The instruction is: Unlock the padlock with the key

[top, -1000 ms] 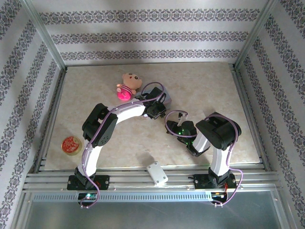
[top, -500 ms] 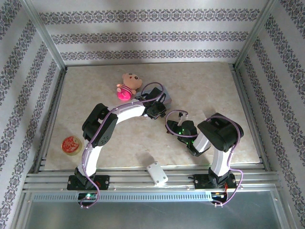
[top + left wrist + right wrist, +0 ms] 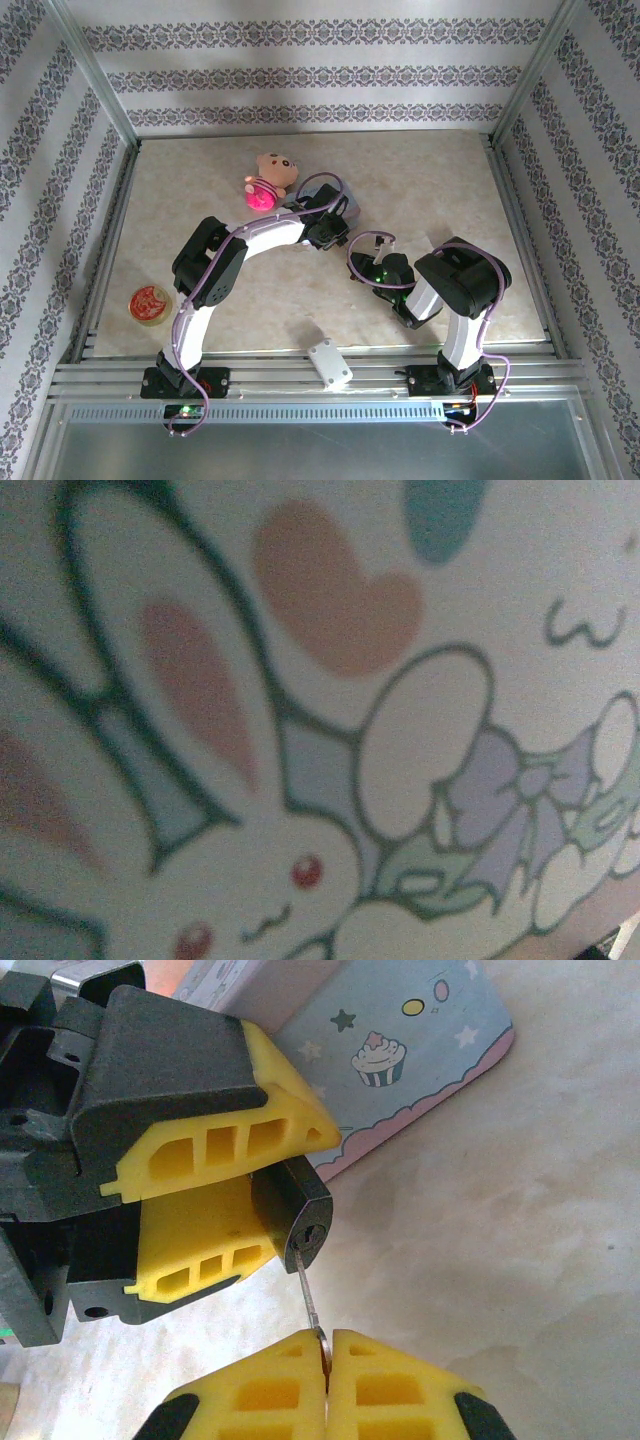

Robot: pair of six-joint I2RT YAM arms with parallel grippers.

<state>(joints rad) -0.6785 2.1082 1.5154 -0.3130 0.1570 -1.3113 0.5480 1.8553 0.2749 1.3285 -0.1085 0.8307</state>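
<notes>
Right wrist view is showing the right claw (image 3: 325, 1345) with its yellow fingertips pressed together, pinching the head of the key (image 3: 309, 1295). The thin blade is reaching up to the keyhole of the padlock (image 3: 303, 1218), and its tip seems to be entering there; how deep it is going, I cannot tell. The left claw (image 3: 285, 1192) is gripping the dark padlock body between its two fingers, just above the desk (image 3: 500, 1260) and near the light-blue tin (image 3: 420, 1050).

I am judging that the insertion step is in progress. The next move is calling for a straight push along the blade, then a turn around the same line, while the left claw is resisting the twist.

The padlock's keyhole face is pointing toward the right claw. Its long axis is running nearly in line with the blade. The shackle is hidden between the left fingers.
</notes>
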